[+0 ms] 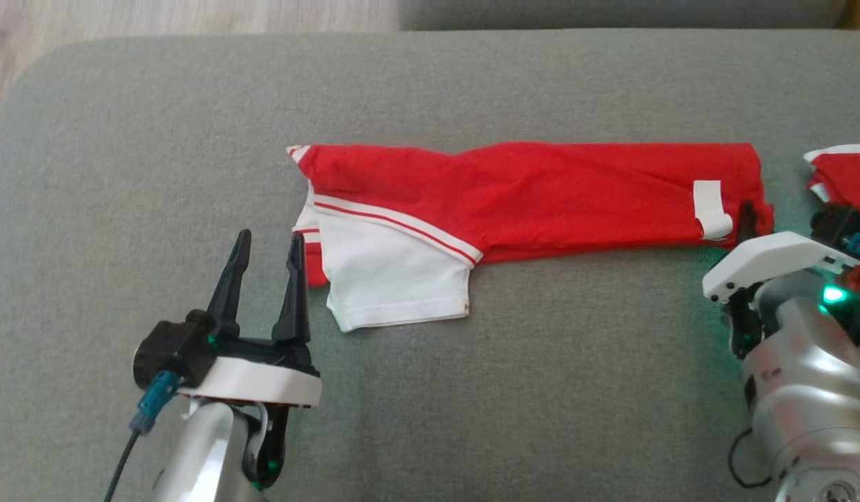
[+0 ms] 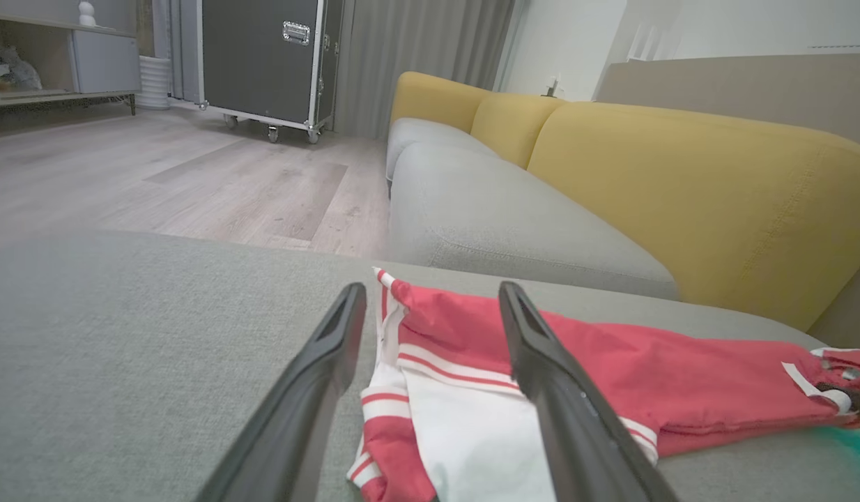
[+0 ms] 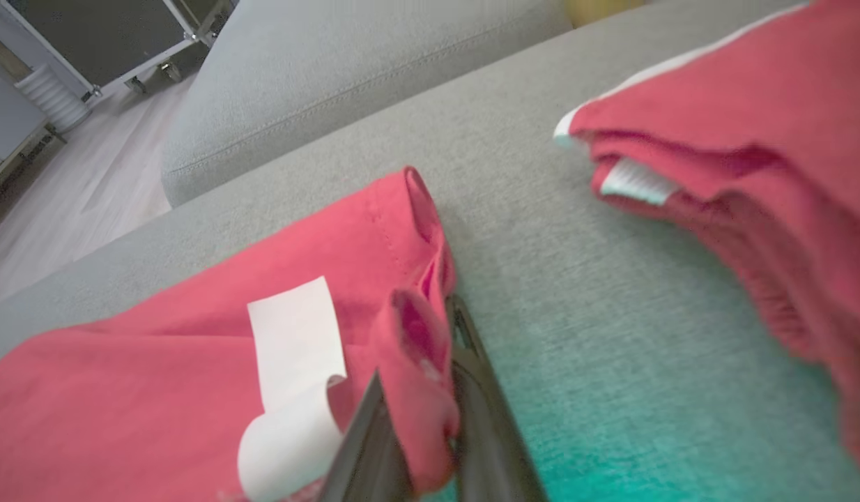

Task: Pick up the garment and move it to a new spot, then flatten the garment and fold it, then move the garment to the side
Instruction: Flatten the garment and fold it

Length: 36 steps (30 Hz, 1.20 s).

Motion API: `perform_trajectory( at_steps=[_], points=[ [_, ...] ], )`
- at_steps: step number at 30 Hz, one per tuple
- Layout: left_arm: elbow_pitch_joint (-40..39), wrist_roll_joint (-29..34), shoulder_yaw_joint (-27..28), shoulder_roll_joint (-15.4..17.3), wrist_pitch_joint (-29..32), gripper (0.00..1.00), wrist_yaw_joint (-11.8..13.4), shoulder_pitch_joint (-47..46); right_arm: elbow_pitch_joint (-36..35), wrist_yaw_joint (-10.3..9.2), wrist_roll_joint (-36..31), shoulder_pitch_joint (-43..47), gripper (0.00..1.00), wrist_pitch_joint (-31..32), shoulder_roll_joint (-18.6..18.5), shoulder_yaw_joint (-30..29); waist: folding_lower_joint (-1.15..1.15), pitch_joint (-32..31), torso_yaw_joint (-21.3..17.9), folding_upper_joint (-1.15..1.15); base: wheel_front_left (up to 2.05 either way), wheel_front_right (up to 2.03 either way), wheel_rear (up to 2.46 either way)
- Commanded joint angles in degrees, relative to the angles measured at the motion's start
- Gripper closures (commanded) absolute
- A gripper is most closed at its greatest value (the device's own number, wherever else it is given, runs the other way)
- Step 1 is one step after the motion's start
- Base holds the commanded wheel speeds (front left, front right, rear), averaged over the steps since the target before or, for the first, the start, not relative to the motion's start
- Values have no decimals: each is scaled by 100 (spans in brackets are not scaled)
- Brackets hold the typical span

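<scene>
The garment (image 1: 541, 192) is a red shirt with white sleeves and stripes, folded into a long strip across the grey cushion (image 1: 472, 383). Its white sleeve (image 1: 395, 275) sticks out toward me at the left end. My left gripper (image 1: 266, 244) stands open just left of that sleeve, fingers (image 2: 318, 376) on either side of the striped edge (image 2: 402, 390) without touching it. My right gripper (image 1: 747, 216) is shut on the red hem (image 3: 416, 362) at the strip's right end, beside a white label (image 3: 294, 335).
Another red and white garment (image 1: 845, 178) lies bunched at the cushion's right edge, close to my right arm. A grey and yellow sofa (image 2: 611, 181) runs behind the cushion. Wooden floor (image 2: 158, 181) and a black wheeled case (image 2: 263, 56) lie beyond.
</scene>
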Motion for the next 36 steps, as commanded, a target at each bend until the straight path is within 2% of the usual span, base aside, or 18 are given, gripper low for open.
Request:
perform_trajectory(
  at_steps=[1,4,9,12,19,22,27,30,36],
  points=[
    [-151,0,199,22,-46,0,-28,-144,-127,-5,-64,-77,100,-131,-109,128,0,-107,-84,0,0,0,0],
    [-123,16,226,22,-46,0,-29,-76,-179,-5,-83,34,100,-245,-293,94,0,-274,-152,0,0,0,0],
    [-96,38,311,22,-46,0,-31,86,-350,-5,-41,234,100,-358,-327,75,0,-549,-279,0,0,0,0],
    [-121,67,354,22,-46,0,-32,162,-449,-5,30,308,100,-383,-231,140,0,-683,-312,0,0,0,0],
    [-168,164,475,22,-46,0,-33,332,-689,-5,458,334,100,-401,96,777,0,-1032,-147,0,0,0,0],
    [-179,205,509,31,-46,0,-33,414,-867,-5,810,400,100,-402,163,1313,0,-1201,39,0,0,0,0],
    [-149,238,504,99,-46,0,-33,493,-1120,-5,2338,503,100,-403,172,3047,0,-1380,418,0,0,0,0],
    [-156,248,490,129,-46,0,-33,512,-1386,-5,3019,587,100,-402,172,3877,0,-1434,645,0,0,0,0],
    [-145,227,401,155,-46,0,-34,481,-1544,-5,3771,529,100,-400,173,4990,0,-1388,1154,0,0,0,0]
  ],
)
